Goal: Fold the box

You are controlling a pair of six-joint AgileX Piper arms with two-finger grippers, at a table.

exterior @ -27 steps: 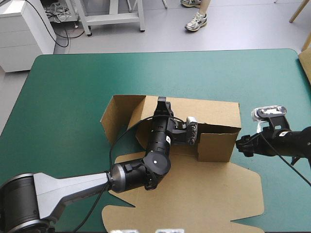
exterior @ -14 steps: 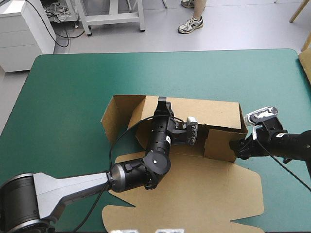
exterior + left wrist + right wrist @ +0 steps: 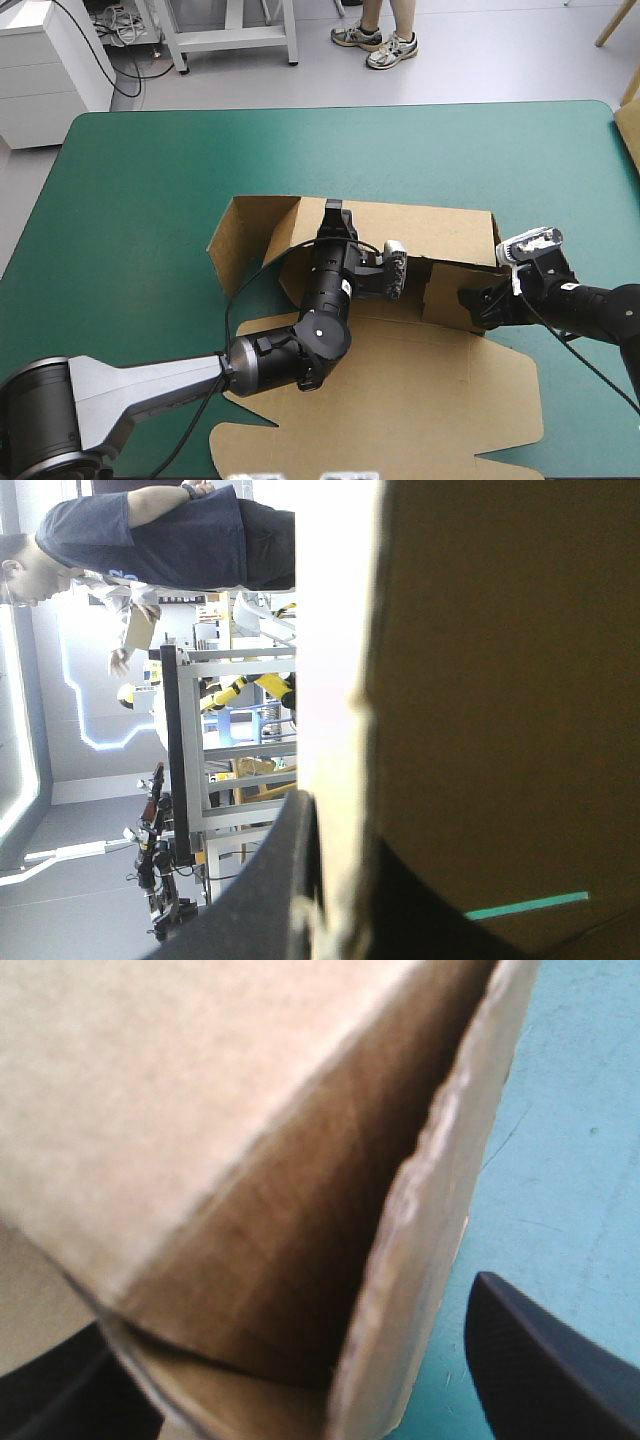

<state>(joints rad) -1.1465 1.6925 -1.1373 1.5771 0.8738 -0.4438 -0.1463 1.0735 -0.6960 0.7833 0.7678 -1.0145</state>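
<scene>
1. The brown box [image 3: 430, 400] lies around the middle of the desk [image 3: 140, 180], on the teal-green cover. It sits closer to the near edge than the far one and is only partly set up.
2. Its long back wall [image 3: 430, 228] stands upright and runs left to right across the desk, with the box floor on its near side.
3. The lid panel [image 3: 400, 430] lies flat on the cover toward the near edge, its cut corners notched.
4. At the left end of the back wall, the left end flap [image 3: 228, 245] stands raised and angled outward.
5. The left gripper [image 3: 333, 210] reaches over the box floor from the near-left. It sits at the top edge of the back wall, left of the wall's middle.
6. In the left wrist view this gripper is clenched on the board. The wall's edge runs between its black fingers [image 3: 275, 900].
7. The right gripper [image 3: 472, 305] comes in from the desk's right side at the box's right end. It is at the outer face of the right end flap [image 3: 445, 292].
8. That flap stands upright and is turned inward toward the box floor.
9. In the right wrist view the gripper is released. Its fingers [image 3: 540, 1360] stand wide apart with the flap's raw edge between them, ungripped. One finger is over bare teal-green cover outside the box.
10. I cannot tell whether either finger touches the flap.
11. The two grippers are well apart, one at each part of the box.
</scene>
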